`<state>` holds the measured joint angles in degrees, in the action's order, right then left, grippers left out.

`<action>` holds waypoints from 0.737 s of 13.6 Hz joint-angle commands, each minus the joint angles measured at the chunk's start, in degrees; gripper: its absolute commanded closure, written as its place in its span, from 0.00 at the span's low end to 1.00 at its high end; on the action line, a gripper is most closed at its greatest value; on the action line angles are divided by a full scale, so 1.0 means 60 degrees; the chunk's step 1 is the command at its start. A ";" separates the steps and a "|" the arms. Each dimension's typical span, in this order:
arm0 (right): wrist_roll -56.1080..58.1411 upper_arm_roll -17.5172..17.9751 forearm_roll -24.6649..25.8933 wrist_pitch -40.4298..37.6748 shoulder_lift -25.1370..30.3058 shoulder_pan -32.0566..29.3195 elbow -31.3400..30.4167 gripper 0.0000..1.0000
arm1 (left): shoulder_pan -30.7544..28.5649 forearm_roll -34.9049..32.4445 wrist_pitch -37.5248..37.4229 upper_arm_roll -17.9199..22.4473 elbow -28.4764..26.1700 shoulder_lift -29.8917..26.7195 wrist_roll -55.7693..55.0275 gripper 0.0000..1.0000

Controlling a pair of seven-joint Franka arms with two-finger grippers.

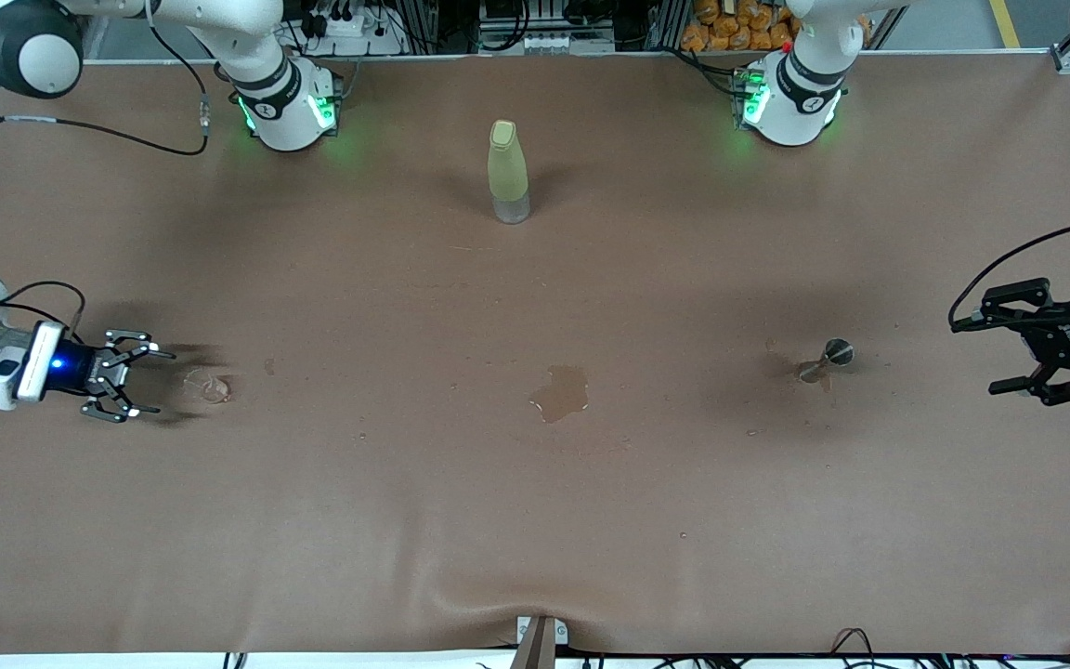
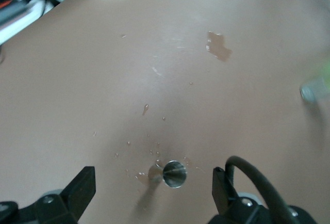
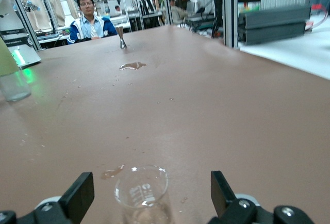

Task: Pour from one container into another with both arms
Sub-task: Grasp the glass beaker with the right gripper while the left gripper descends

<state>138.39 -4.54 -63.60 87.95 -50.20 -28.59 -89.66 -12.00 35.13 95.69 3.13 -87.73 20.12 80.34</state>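
The small clear stemless cup [image 1: 210,386] with white markings stands on the brown table toward the right arm's end. My right gripper [image 1: 156,381] is low beside it and open. In the right wrist view the cup [image 3: 142,188] sits just ahead of the gap between the fingers [image 3: 80,193], touching neither. The tiny stemmed glass [image 1: 828,360] stands toward the left arm's end. My left gripper [image 1: 981,355] hovers open, well apart from it. In the left wrist view the stemmed glass [image 2: 174,174] lies ahead of the open gripper [image 2: 154,188].
A tall yellow-green bottle [image 1: 508,172] stands mid-table, closer to the robots' bases. A brown puddle [image 1: 561,392] lies between the cup and the stemmed glass, with small droplets [image 2: 146,109] around the glass. A wet spot [image 3: 112,172] lies beside the cup.
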 commanded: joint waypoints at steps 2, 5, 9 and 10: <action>0.0533 0.0186 -0.0371 -0.0698 -0.1519 -0.0201 0.1363 0.00 | -0.0648 0.1099 -0.0827 -0.0067 0.0061 0.0934 0.2457 0.00; 0.0681 0.0200 -0.0386 -0.0698 -0.1902 -0.0245 0.1364 0.00 | -0.1105 0.1879 -0.1387 -0.0067 0.0090 0.2064 0.4548 0.00; 0.0681 0.0259 -0.0679 -0.0698 -0.1961 -0.0099 0.1364 0.00 | -0.1105 0.1937 -0.1591 -0.0096 0.0046 0.2855 0.6631 0.00; 0.0681 0.0259 -0.0679 -0.0727 -0.1961 -0.0128 0.1364 0.00 | -0.1120 0.1967 -0.1752 -0.0097 0.0046 0.3147 0.7114 0.00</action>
<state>142.42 -3.46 -66.43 84.66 -60.96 -28.70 -83.10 -18.43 45.62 87.37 2.73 -88.48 36.48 118.55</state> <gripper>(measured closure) 0.000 0.000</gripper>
